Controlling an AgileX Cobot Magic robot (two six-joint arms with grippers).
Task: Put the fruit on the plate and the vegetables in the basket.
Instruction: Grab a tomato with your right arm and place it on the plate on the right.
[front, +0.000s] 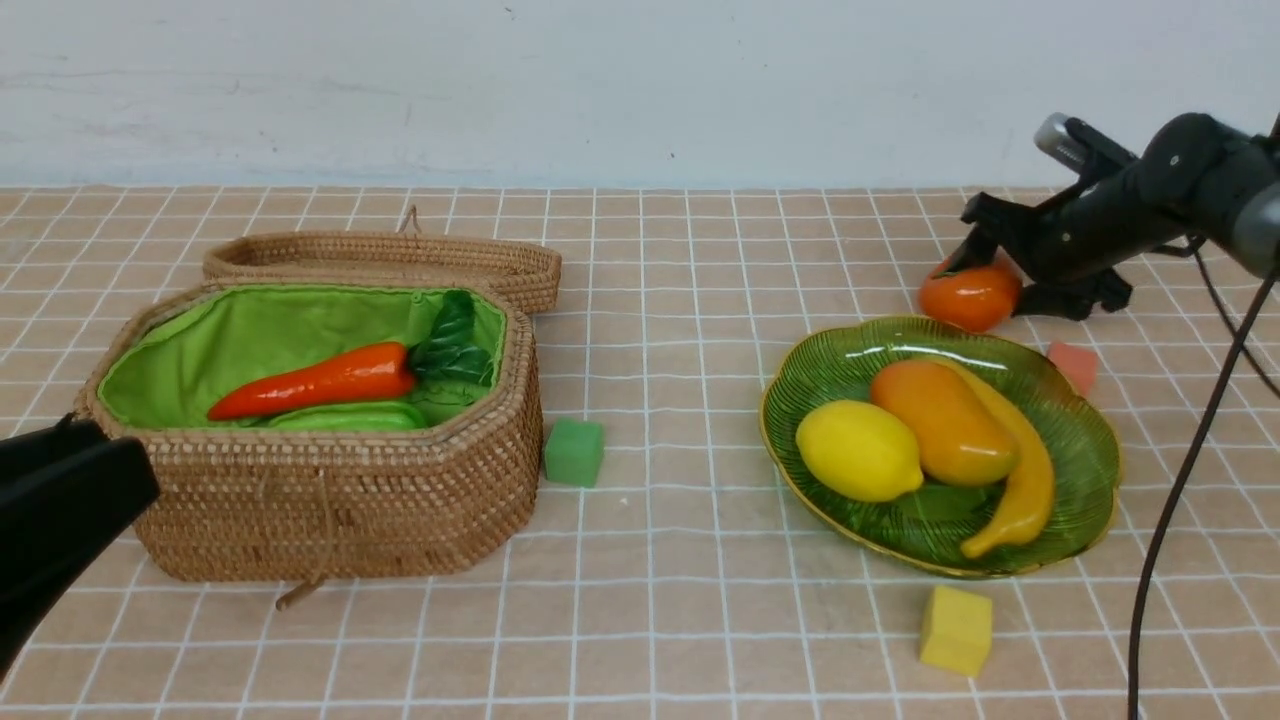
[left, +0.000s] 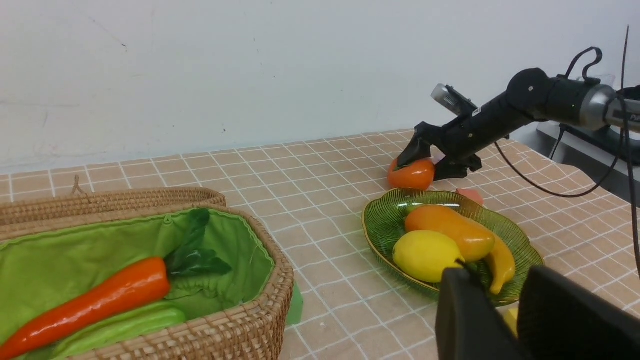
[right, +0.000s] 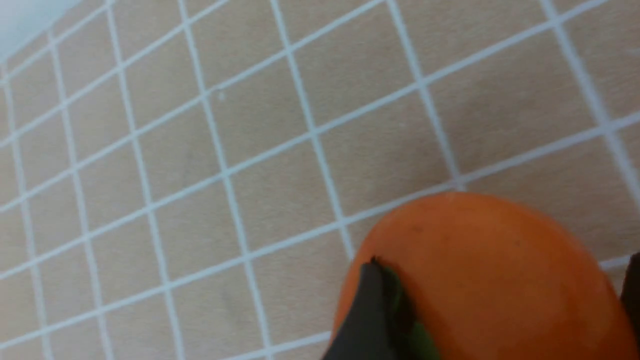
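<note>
Far left, the left gripper (left: 502, 300) is held high above the table, jaws a bit apart with nothing seen between them. Inside the basket the carrot (front: 320, 382) is laid over the green gourd (front: 345, 417); no eggplant can be spotted anywhere, fwiw. A green cube (front: 574, 452) is sat just beside the basket and is best ignored.

Further right, the plate (front: 800, 372) is already loaded with the lemon (front: 858, 450), mango (front: 945, 420) and banana (front: 1030, 480). Only the persimmon (front: 968, 295) is left out, on the counter (front: 680, 560) just behind the plate's far edge. It's straddled by the right gripper (front: 1005, 280), one jaw up against the leaf cap. Whether it's actually clamped yet can't be told.

So the pick is probably what's being done. Tips:
- The squeeze should be centred across the widest part, since glossy round stuff is likely to squirt out.
- It should be lifted clear of the rim, then set on a bare ribbed patch, not dropped onto the mango.
- The pink cube (front: 1075, 365) nearby shouldn't be nudged.
</note>
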